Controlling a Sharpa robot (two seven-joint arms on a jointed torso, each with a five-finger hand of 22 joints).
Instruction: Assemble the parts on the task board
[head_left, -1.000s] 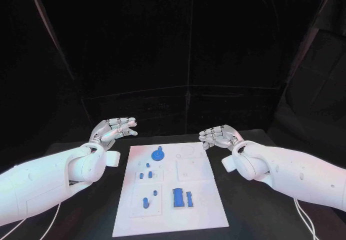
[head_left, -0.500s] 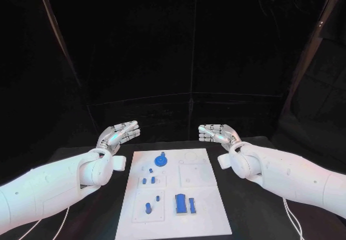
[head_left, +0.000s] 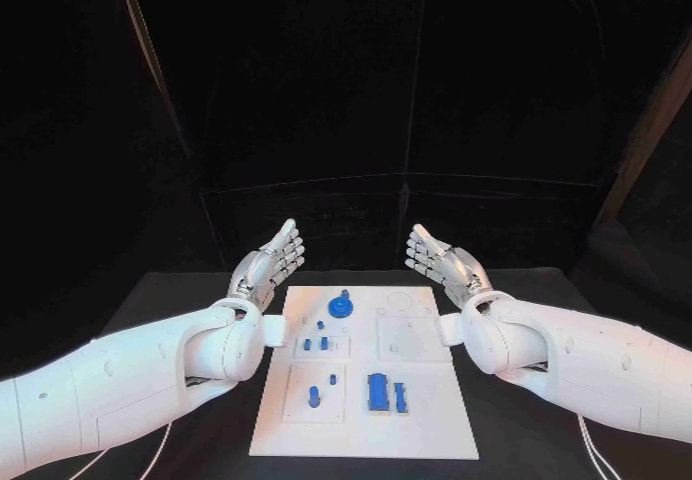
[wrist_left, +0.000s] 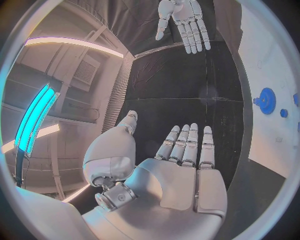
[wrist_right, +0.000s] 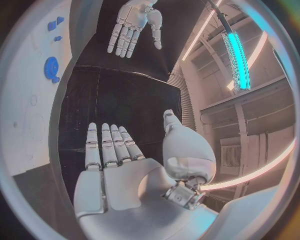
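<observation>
A black desk (head_left: 173, 300) is seen under a dark backdrop, with the white task board (head_left: 433, 400) laid at its middle. Blue parts are spread over the board, a blue gear (head_left: 340, 305) near its far end. The left robot hand (head_left: 271, 258) and right robot hand (head_left: 437, 260) are held flat beside that end, fingers extended, nothing gripped.
</observation>
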